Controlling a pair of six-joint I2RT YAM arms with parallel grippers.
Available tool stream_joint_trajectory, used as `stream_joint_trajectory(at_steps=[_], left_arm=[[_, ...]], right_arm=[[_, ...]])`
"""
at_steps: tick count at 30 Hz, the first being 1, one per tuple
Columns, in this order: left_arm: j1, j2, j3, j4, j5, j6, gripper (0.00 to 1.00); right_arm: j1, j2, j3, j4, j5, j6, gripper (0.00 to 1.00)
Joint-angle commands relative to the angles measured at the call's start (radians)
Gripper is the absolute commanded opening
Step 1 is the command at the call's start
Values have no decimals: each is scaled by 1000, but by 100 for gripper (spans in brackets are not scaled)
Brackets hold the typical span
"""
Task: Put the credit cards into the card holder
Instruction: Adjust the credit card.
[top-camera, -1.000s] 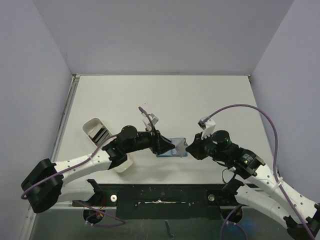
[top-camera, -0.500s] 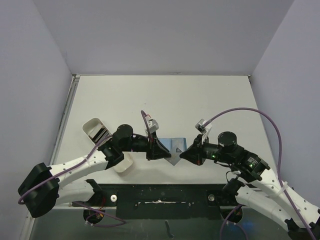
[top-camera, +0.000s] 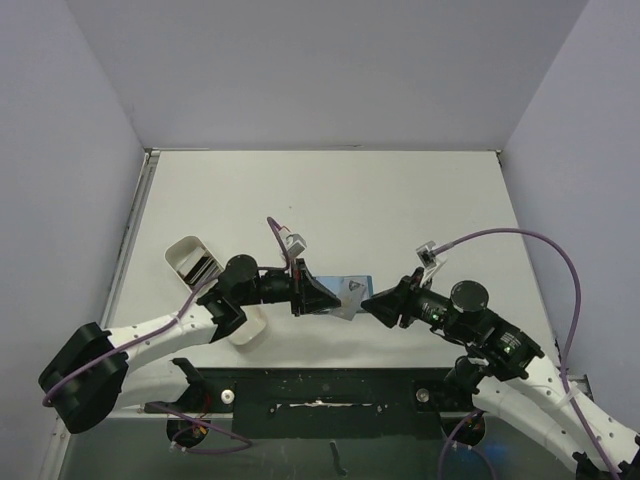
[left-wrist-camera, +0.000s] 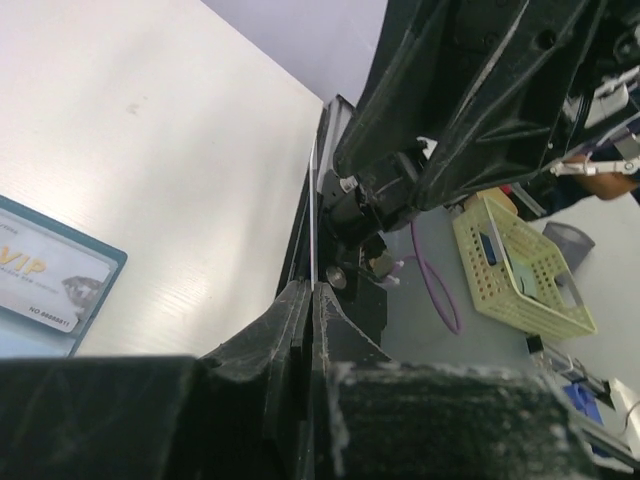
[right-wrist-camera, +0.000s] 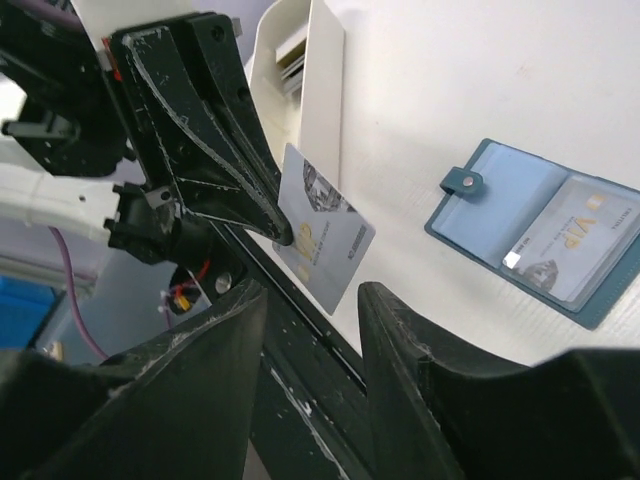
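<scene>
A pale grey credit card (right-wrist-camera: 325, 240) hangs above the table's near edge, and my left gripper (top-camera: 333, 300) is shut on its edge. The left wrist view shows that card (left-wrist-camera: 315, 200) edge-on as a thin line between the closed fingers (left-wrist-camera: 290, 320). My right gripper (top-camera: 373, 303) stands open just right of the card, its fingers (right-wrist-camera: 400, 330) apart and off it. The teal card holder (right-wrist-camera: 500, 190) lies open on the table behind them, with another credit card (right-wrist-camera: 580, 240) in its pocket. From above, the card holder (top-camera: 362, 281) is partly hidden by the grippers.
A long white tray (top-camera: 195, 262) with more cards inside stands under my left arm; the right wrist view shows the tray (right-wrist-camera: 320, 70) behind the left gripper. The black front rail (top-camera: 320, 385) runs just below both grippers.
My left gripper has shut on the card. My right gripper has let go of it and opened. The card has passed from right to left.
</scene>
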Motion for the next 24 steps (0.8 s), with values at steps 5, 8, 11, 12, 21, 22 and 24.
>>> stream_joint_trajectory(at_steps=[5,8,11,12,21,22,24], left_arm=[[8,52,-84,382,-201,-212,0],[8,84,-103,489,-202,-277,0],[8,112,-110,571,-202,-326,0],[8,121,-113,594,-202,-338,0],[8,154,-128,669,-233,-389,0],[8,154,-128,668,-236,-391,0],[9,150,-125,654,-246,-389,0]], right_arm=[[4,-30,-115,289,127,248,41],[4,7,-121,353,127,274,40],[4,50,-120,403,128,290,38],[3,63,-120,408,135,299,38],[5,88,-105,368,211,318,41],[4,89,-100,351,221,318,43],[5,97,-78,285,266,320,46]])
